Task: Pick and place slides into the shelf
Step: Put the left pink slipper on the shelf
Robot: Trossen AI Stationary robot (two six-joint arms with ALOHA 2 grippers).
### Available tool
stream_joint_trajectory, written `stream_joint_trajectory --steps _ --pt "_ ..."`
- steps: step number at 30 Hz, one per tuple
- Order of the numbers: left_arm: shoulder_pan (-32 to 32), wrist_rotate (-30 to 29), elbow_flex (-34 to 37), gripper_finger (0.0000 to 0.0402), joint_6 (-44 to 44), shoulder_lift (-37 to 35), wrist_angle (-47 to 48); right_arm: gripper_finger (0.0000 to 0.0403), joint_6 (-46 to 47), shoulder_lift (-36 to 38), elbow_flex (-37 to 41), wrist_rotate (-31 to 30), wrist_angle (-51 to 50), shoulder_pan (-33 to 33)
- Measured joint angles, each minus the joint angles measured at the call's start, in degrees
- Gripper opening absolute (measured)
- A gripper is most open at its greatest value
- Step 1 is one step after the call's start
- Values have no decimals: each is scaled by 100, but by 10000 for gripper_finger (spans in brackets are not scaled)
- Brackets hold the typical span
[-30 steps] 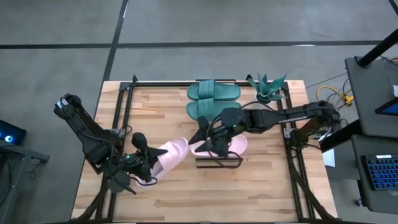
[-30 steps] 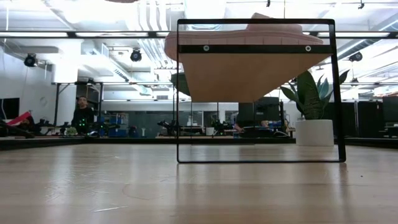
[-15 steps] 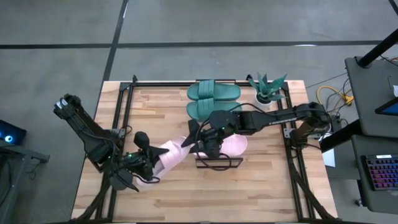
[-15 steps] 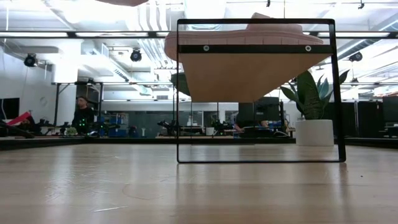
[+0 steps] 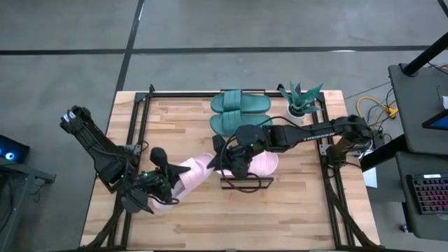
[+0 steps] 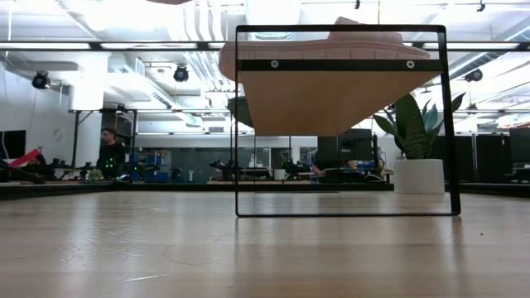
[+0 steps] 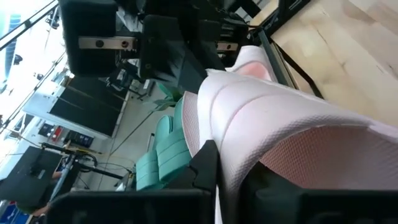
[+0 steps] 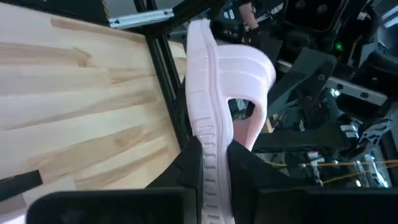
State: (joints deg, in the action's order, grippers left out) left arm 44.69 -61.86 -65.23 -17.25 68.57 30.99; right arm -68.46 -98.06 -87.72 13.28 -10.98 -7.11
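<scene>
Two pink slides, one gripped by both hands.
Left fingers (image 5: 168, 192) clenched on one pink slide (image 5: 192, 172); right fingers (image 5: 229, 162) squeezed on same slide's (image 5: 262, 162) edge, left of shelf (image 5: 246, 183).

A light butcher-block tabletop (image 5: 175, 224) carries everything. Two teal slides (image 5: 240, 112) lie side by side at the middle of its far edge, and a small potted plant (image 5: 299, 98) stands at the far right corner. Near the tabletop's centre stands a black wire-frame shelf (image 5: 246, 183), and a pink slide (image 6: 331, 50) rests on its top.
</scene>
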Motion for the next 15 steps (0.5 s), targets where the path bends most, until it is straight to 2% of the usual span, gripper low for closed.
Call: stream_joint_trajectory --steps 5,10,15 --pt "-14 -189 -21 55 34 -33 -144 34 -37 110 0 -951 -74 -10" --pt "-11 -215 -26 149 380 -127 -167 34 266 456 11 -1349 -617 28" --pt "1 -112 -28 241 513 -293 -180 34 561 1011 43 -2567 -1254 -9"
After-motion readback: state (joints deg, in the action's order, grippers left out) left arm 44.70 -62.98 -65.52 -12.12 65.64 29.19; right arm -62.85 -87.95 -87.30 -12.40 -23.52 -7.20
